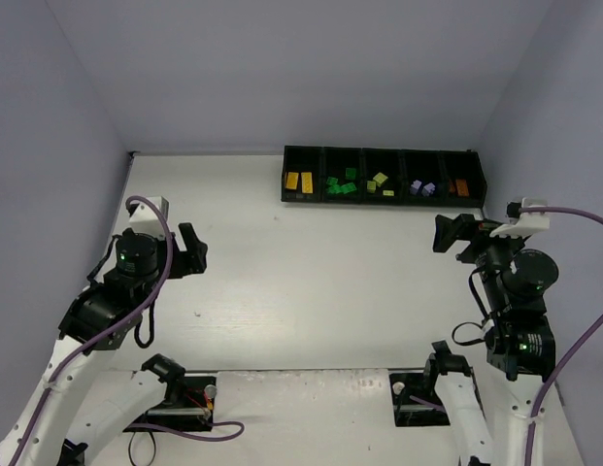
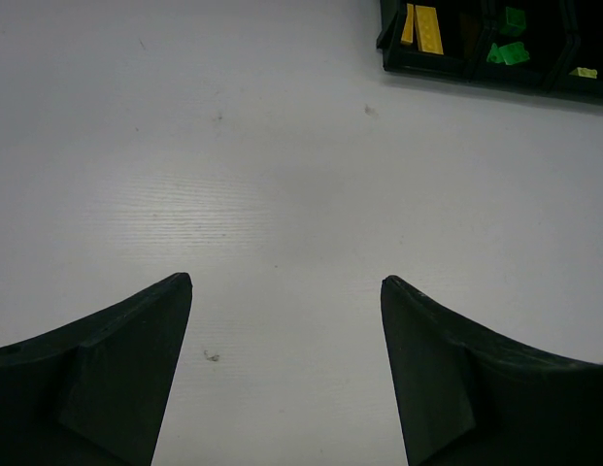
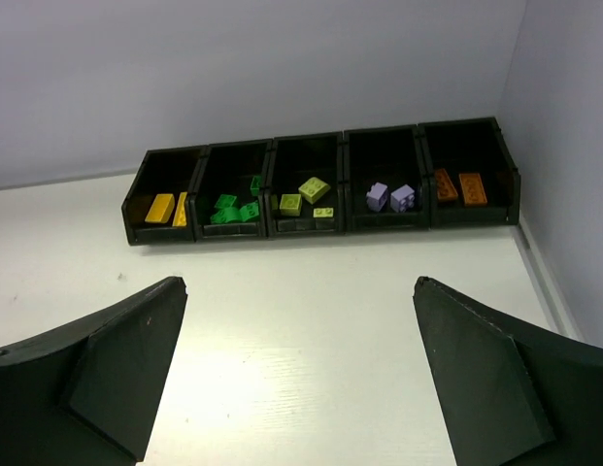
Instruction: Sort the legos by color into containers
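The black five-compartment tray [image 1: 383, 156] stands at the far right of the table, also in the right wrist view [image 3: 320, 227]. From left to right its compartments hold yellow bricks [image 1: 299, 181], dark green bricks [image 1: 342, 183], lime bricks [image 1: 379, 182], lavender bricks [image 1: 422, 187] and orange-brown bricks [image 1: 459, 186]. No brick lies on the table. My left gripper [image 1: 192, 249] is open and empty over the left of the table. My right gripper [image 1: 451, 233] is open and empty, in front of the tray's right end.
White walls close the table on three sides. The right wall runs just beside the tray's right end [image 3: 515, 184]. The arm bases and cables [image 1: 184, 408] sit at the near edge.
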Tool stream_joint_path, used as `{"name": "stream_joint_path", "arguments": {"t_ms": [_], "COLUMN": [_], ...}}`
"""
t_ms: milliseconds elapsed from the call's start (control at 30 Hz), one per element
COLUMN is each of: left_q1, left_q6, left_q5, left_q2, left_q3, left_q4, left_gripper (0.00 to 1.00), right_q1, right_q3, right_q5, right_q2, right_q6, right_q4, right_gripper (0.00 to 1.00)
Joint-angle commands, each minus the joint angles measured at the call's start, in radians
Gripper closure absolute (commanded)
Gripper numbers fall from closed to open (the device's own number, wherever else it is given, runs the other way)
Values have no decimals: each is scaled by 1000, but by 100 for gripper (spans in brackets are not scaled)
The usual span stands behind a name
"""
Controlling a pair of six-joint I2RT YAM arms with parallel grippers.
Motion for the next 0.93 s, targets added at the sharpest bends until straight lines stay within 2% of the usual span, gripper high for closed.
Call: {"name": "stream_joint_path", "arguments": {"t_ms": [0, 33, 500, 900], "left_q1": [2, 4, 2, 2], "left_q6": [-31, -42, -137, -139], "left_q5": [-23, -26, -49, -61], "left_q2": [0, -3, 11, 20], "left_q3": [4, 1, 64, 77], "left_q4": [8, 6, -61, -89], "left_gripper": [28, 28, 28, 28], "right_q1": [43, 71, 267, 339], "right_q3": [-19, -33, -66, -66], "right_q5": [106, 157, 381, 384], "right_q2": [-18, -21, -59, -85], "right_q6": [41, 47, 24, 52], "right_q4": [29, 28, 22, 6], "right_gripper": [0, 0, 0, 0]}}
